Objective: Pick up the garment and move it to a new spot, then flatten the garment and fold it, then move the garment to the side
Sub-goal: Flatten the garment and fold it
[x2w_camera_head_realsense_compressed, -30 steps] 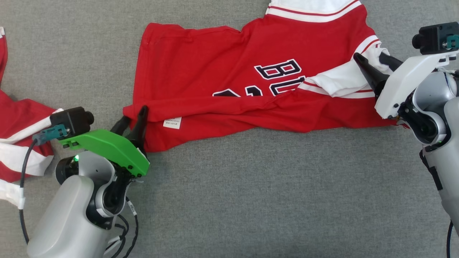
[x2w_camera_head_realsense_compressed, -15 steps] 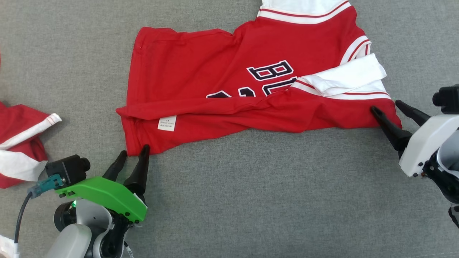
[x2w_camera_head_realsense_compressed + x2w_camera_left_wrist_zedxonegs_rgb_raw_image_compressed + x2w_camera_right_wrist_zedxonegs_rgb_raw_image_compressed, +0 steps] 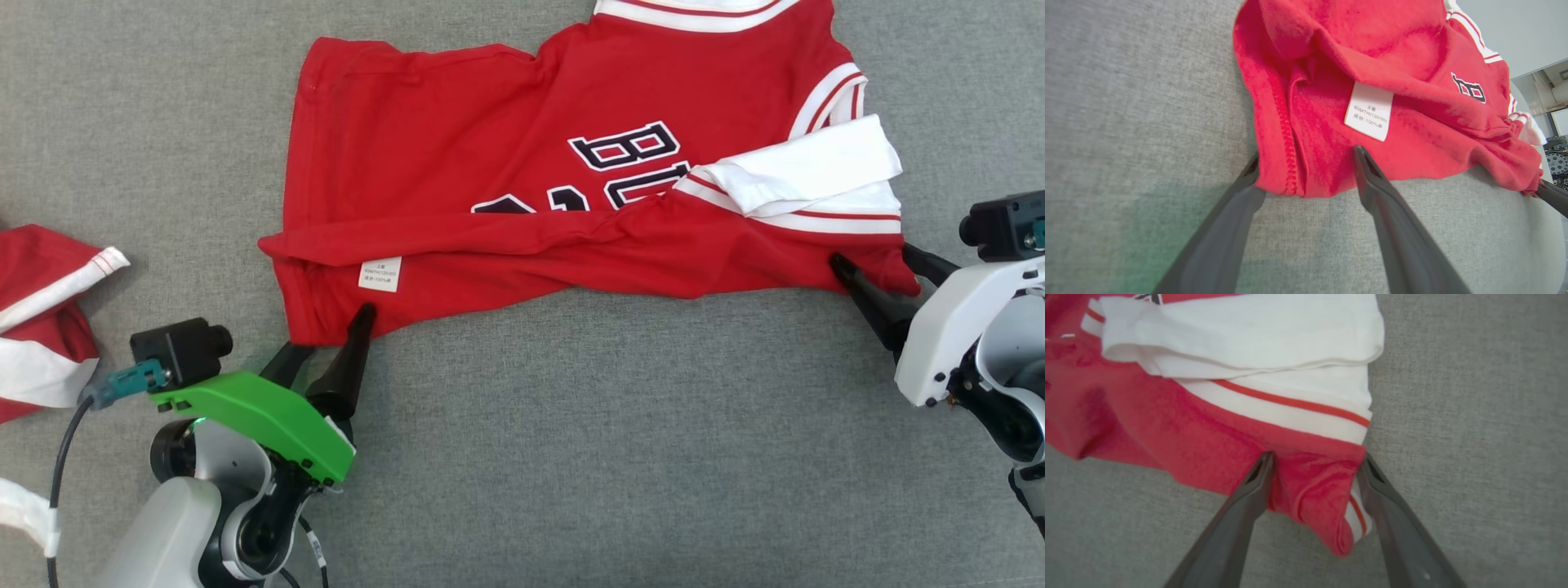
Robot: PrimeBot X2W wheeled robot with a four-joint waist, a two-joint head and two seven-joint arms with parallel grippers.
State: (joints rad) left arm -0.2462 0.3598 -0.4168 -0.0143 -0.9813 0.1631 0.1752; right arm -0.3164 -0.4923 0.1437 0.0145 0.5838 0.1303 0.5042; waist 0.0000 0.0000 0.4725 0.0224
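Here, a grey cloth table (image 3: 571, 457) carries a red jersey (image 3: 490, 163), spread mostly flat just ahead of both grippers and spanning the gap between them. A second red-and-white garment (image 3: 41, 327) lies bunched on the outer side of the left gripper (image 3: 331, 327), well apart from the jersey. That gripper's jaws are spread wide and straddle the jersey's nearest hem corner, not yet pinching it. The right gripper (image 3: 872, 255) is likewise released, with its jaws astride the opposite near corner. The work looks to be in the flatten-and-fold step. The next move probably calls for both grippers to close on their corners together and then lift evenly, so the cloth does not skew. The jersey's long axis runs from one gripper across to the other. Its stitched hem points toward the left gripper and its shoulder end toward the right. A white sleeve (image 3: 808, 167) is folded over just beyond the right gripper. A small white label (image 3: 380, 273) shows just past the left fingertips, where the near edge is turned over.
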